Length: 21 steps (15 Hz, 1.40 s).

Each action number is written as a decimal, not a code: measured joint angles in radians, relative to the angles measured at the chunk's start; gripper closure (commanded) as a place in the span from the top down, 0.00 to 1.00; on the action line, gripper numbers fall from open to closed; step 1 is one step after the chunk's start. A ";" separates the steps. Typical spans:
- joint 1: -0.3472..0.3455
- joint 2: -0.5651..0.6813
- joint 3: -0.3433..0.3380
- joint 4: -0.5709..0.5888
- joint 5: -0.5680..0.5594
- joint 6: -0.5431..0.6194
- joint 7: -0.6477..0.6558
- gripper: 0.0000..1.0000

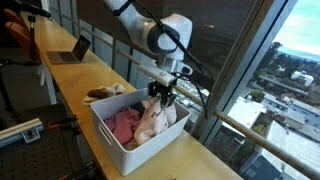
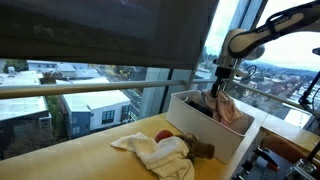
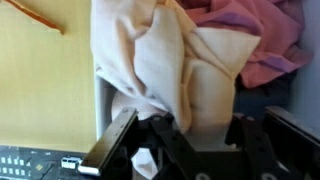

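- My pincer (image 1: pixel 162 94) is clamped on a cream cloth (image 1: pixel 152 120), hanging over the white bin (image 1: pixel 108 140).
- A pink garment (image 3: pixel 265 40) lies at two o'clock in the wrist view.

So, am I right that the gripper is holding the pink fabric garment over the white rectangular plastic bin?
Not quite: the gripper is holding the cream fabric cloth, not the pink one, over the white rectangular plastic bin. The pink fabric garment lies inside the bin beneath it. The wrist view shows the cream cloth caught between the fingers.
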 measured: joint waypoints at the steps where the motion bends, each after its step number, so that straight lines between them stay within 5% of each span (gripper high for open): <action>1: 0.001 -0.040 0.001 0.006 0.002 -0.017 0.000 0.04; 6: 0.048 -0.223 0.021 0.050 0.005 -0.101 0.001 0.04; 11: 0.182 -0.328 0.088 0.105 -0.005 -0.184 0.037 0.04; 17: 0.372 -0.289 0.204 0.129 -0.109 -0.223 0.160 0.04; 21: 0.417 -0.206 0.217 0.117 -0.136 -0.224 0.182 0.04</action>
